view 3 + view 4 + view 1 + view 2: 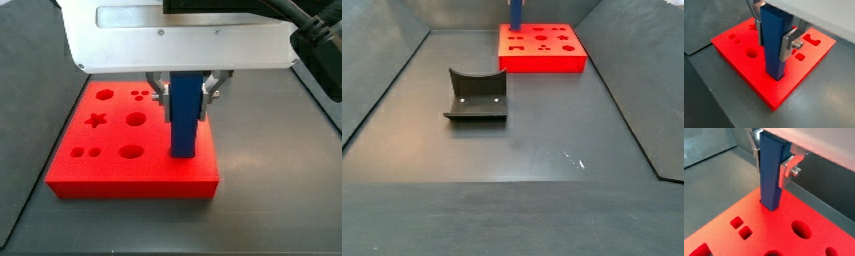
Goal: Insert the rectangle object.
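The rectangle object [774,45] is a long dark blue bar standing upright, its lower end in a hole near a corner of the red block [744,65]. It shows in both wrist views [771,175] and both side views [185,125] [515,12]. My gripper [773,37] is shut on the bar's upper part, silver fingers [789,42] pressed on its two sides. It also shows from the other wrist camera [771,163] and from the side [185,88]. The red block [107,165] [543,50] [757,235] has round, square and star holes.
A dark grey curved holder [476,95] stands on the grey floor in front of the red block. Sloping grey walls [382,90] enclose the floor on both sides.
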You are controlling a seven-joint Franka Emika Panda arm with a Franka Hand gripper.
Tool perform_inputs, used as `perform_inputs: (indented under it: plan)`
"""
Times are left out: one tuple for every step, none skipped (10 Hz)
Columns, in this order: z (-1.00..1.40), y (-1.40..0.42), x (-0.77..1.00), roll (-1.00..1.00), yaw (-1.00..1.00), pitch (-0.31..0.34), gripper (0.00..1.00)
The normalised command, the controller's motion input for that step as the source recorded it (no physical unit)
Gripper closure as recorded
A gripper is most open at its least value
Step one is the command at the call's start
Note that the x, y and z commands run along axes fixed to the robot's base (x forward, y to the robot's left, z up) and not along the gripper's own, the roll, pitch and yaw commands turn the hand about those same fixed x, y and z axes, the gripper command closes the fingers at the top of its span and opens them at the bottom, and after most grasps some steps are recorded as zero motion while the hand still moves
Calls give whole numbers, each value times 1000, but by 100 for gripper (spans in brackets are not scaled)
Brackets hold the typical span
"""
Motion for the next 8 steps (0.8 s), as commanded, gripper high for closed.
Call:
perform_inputs:
  plan:
    - [-1000, 280, 0, 0, 94, -24, 100]
    - [-1000, 274, 0, 6, 77, -16, 100]
    - [-1000, 314, 71, 0, 100, -10, 100]
    - [-1000, 331, 229, 0, 100, -3, 100]
    - [-1000, 234, 234, -23, 51, -10, 100]
    - [0, 146, 51, -80, -71, 6, 100]
    - [0, 0, 0, 7, 0, 0, 100]
    - [0, 0, 0, 0, 0, 0, 100]
